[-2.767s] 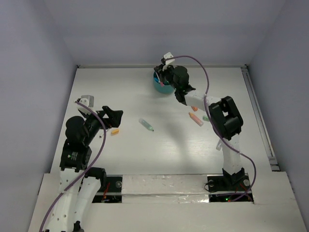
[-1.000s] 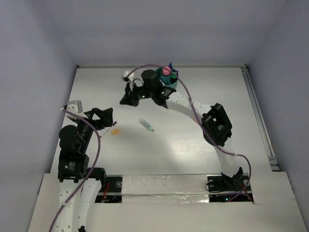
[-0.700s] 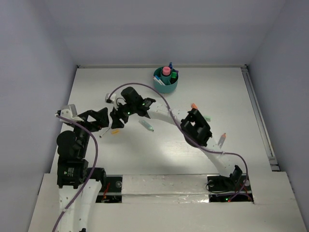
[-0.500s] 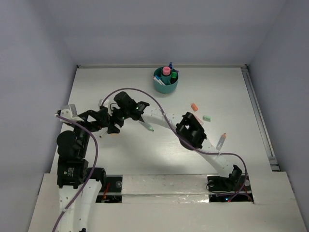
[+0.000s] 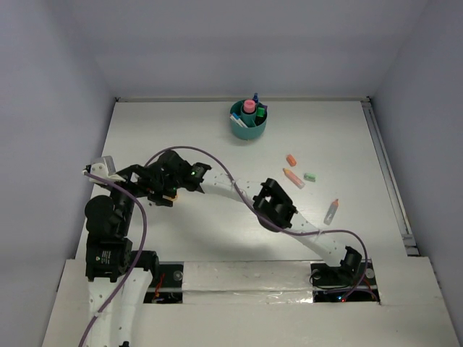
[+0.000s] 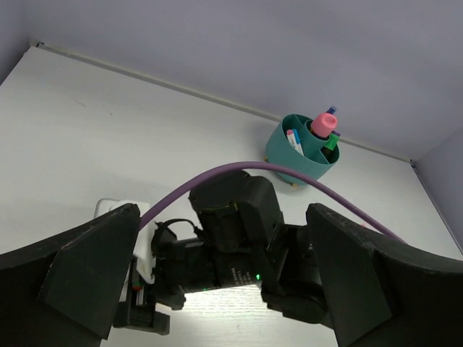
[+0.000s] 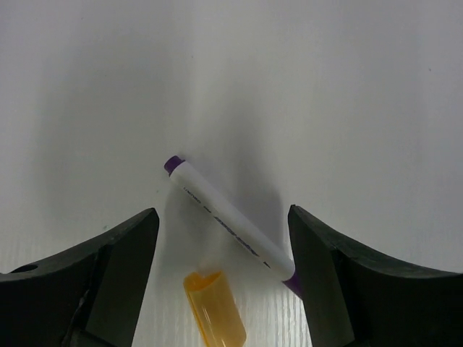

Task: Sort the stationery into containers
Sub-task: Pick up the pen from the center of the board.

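The teal cup (image 5: 247, 133) stands at the back of the table and holds a pink-capped bottle (image 5: 249, 106) and several markers. In the left wrist view the cup (image 6: 300, 160) appears far behind the right arm. My right gripper (image 5: 168, 189) has reached across to the left side and hangs open above a white marker with purple ends (image 7: 228, 220) and an orange cap (image 7: 215, 312), both lying on the table. My left gripper (image 5: 148, 182) is wide open right beside it, and the right wrist (image 6: 231, 246) fills the space between the left fingers (image 6: 79, 278).
More stationery lies loose at the right: an orange piece (image 5: 291, 159), an orange-tipped marker (image 5: 293, 178), a green piece (image 5: 309, 176) and another marker (image 5: 332, 210). The right arm's forearm (image 5: 224, 191) spans the table's middle. Walls enclose the table on three sides.
The right arm has swung from the cup down to the left, beside the left gripper, and its jaws have opened. The left arm has drawn back a little to the left.
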### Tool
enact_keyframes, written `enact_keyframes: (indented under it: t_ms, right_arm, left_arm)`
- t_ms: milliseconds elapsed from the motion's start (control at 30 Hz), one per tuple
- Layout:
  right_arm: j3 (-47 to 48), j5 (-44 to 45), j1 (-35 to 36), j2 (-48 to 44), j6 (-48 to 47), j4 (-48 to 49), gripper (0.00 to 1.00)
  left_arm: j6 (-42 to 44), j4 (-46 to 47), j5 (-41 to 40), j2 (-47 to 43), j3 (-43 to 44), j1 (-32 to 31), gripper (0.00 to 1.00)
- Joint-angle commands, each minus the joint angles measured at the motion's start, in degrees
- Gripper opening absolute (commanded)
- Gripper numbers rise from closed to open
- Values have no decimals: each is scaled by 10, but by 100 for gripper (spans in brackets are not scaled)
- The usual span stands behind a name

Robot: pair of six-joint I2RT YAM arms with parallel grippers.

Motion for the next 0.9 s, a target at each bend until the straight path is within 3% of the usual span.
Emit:
enact_keyframes:
  t_ms: [0,200,267,500,700,867]
  right_arm:
    - [45,22,10,24,-33,-4,76]
    - [39,44,10,46,-35,29,58]
    - [42,47,10,53,-35,30,43]
    - [40,57,-7,55,-7,51,18]
    - [47,38,-46,47,93,86,12]
    - [-20,46,-85,8,143,110,7]
  left_arm:
    - [1,23,7,5,8,2,99]
    - [1,25,14,6,7,2,99]
    - [1,25,17,7,6,2,99]
    - [0,27,22,8,4,2,99]
    - [0,29,27,8,2,2,99]
    - [0,30,32,9,1,2,99]
